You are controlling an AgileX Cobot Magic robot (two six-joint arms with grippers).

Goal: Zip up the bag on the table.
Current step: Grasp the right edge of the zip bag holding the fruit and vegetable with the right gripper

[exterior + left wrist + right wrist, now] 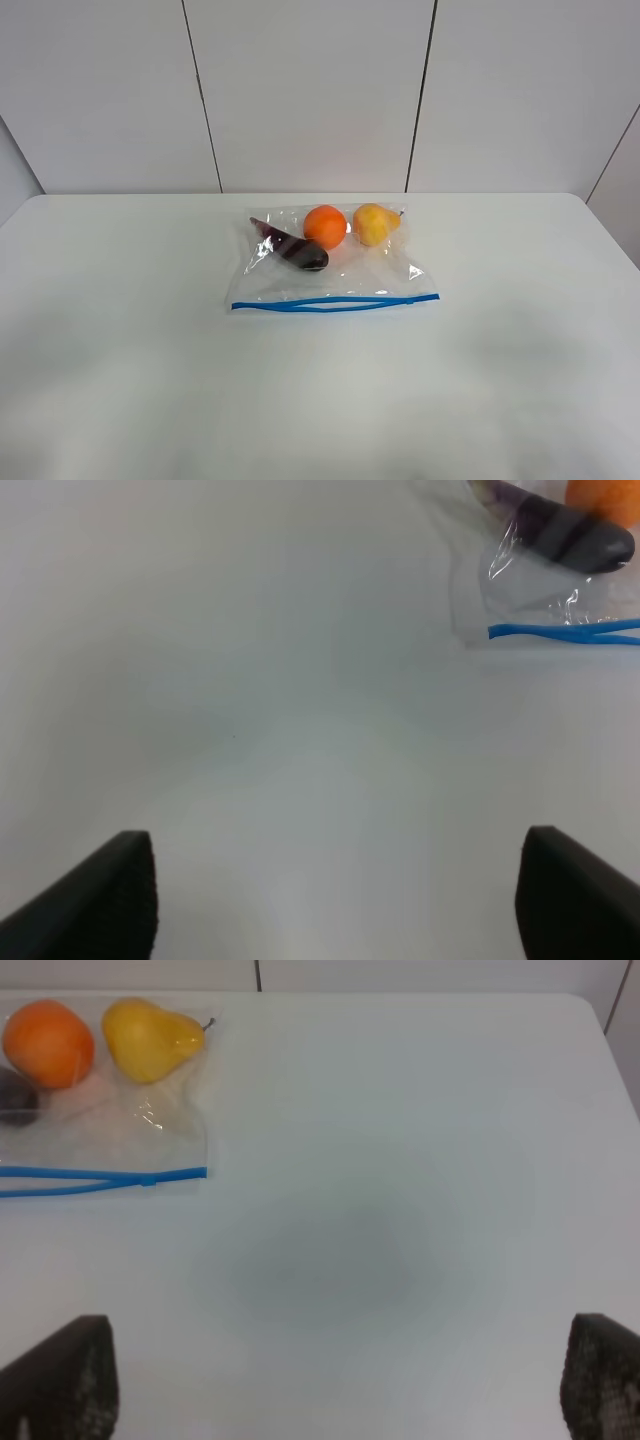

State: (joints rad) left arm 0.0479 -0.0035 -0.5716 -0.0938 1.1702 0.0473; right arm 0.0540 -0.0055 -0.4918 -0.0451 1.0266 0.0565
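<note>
The clear bag (380, 275) lies flat at the middle of the white table (120, 330), its blue zip strip (335, 302) along the near edge, the two strip lines parted in the middle. Inside show an orange (325, 226), a yellow pear (373, 223) and a dark purple eggplant (295, 248). No gripper shows in the exterior view. In the left wrist view my left gripper (340, 890) is open above bare table, the bag's corner (520, 600) off to one side. In the right wrist view my right gripper (340, 1385) is open, the bag (150, 1130) apart from it.
A white panelled wall (310, 90) stands behind the table's far edge. The table's rounded far corner shows in the right wrist view (585, 1010).
</note>
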